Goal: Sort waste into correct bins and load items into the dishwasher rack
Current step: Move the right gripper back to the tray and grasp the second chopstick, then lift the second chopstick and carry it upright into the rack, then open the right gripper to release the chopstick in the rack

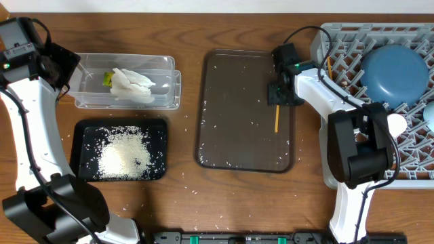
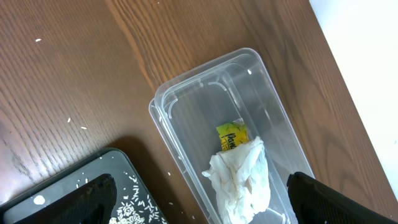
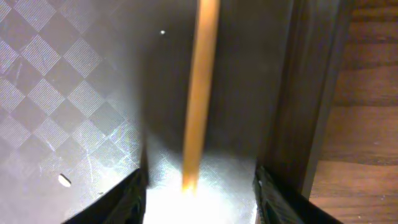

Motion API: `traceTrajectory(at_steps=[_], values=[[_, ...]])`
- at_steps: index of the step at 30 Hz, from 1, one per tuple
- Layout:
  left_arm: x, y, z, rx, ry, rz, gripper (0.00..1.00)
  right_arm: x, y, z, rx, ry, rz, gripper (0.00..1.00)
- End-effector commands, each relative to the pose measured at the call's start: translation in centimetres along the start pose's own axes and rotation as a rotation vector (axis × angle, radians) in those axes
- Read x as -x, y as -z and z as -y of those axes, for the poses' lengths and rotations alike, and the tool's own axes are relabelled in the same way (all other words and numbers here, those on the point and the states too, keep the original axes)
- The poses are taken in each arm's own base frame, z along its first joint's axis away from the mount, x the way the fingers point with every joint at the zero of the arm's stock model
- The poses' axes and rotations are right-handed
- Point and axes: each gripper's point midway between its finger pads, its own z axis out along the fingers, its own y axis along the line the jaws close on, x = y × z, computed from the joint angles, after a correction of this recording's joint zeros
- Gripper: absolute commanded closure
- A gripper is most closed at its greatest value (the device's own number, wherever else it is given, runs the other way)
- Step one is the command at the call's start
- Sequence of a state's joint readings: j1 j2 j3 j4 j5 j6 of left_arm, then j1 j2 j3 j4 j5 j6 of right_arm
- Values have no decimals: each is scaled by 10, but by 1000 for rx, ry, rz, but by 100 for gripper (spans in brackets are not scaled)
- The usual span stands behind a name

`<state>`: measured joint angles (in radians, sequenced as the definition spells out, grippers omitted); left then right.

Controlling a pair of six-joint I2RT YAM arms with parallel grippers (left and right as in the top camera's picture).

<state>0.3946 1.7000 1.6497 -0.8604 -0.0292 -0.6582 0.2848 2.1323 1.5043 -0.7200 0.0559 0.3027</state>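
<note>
A wooden chopstick [image 1: 277, 118] lies on the brown serving tray [image 1: 230, 135] near its right edge. My right gripper [image 1: 278, 95] hovers open over the chopstick's near end; the chopstick [image 3: 200, 93] runs between the spread fingers [image 3: 199, 199]. The grey dishwasher rack [image 1: 339, 41] holds the dark-blue dish [image 1: 395, 74], another chopstick [image 1: 329, 66], a white cup [image 1: 395, 124] and a light-blue bowl [image 1: 429, 114]. The clear tub [image 1: 163, 85] holds the white tissue [image 1: 132, 85] and the wrapper [image 2: 232, 135]. The black tray [image 1: 85, 135] holds the rice [image 1: 125, 156]. My left gripper [image 2: 199, 199] is open above the tub.
Loose rice grains are scattered on the brown tray and on the wooden table [image 1: 190, 196] around the black tray. The right arm's base [image 1: 356, 146] stands in front of the rack. The table's far edge shows in the left wrist view [image 2: 339, 56].
</note>
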Motion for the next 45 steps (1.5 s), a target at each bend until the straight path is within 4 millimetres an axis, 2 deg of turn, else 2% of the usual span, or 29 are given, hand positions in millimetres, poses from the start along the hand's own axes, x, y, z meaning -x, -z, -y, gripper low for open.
traceTrajectory(at_steps=[1, 3, 5, 8, 10, 12, 14, 16, 20, 23, 25, 27, 30, 35, 45], values=[[2, 4, 0, -5, 11, 9, 9, -12, -21, -2, -6, -12, -48, 62], [2, 4, 0, -5, 11, 9, 9, -16, -28, -3, -12, -30, -63, 83], [2, 4, 0, -5, 11, 9, 9, -20, -35, -3, -17, -68, -78, 99], [3, 4, 1, -5, 11, 9, 9, -20, -33, -10, 18, -97, -87, 99], [2, 4, 0, -5, 11, 9, 9, -13, -22, -15, 57, -103, -77, 99], [2, 4, 0, -5, 11, 9, 9, -1, -3, -13, 73, -117, -50, 99], [2, 4, 0, -5, 11, 9, 9, 17, 26, -5, 84, -123, -3, 99], [3, 4, 1, -5, 11, 9, 9, 35, 60, 6, 94, -104, 57, 99], [3, 4, 1, -5, 11, 9, 9, 63, 132, 41, 94, -45, 200, 99], [2, 4, 0, -5, 11, 9, 9, 70, 177, 71, 76, -23, 297, 99], [2, 4, 0, -5, 11, 9, 9, 70, 198, 90, 57, -13, 338, 99], [2, 4, 0, -5, 11, 9, 9, 69, 208, 102, 41, 0, 356, 99], [2, 4, 0, -5, 11, 9, 9, 70, 209, 117, 14, 35, 361, 99], [2, 4, 0, -5, 11, 9, 9, 72, 191, 136, -15, 9, 340, 99], [2, 4, 0, -5, 11, 9, 9, 67, 122, 150, -67, -6, 194, 97]])
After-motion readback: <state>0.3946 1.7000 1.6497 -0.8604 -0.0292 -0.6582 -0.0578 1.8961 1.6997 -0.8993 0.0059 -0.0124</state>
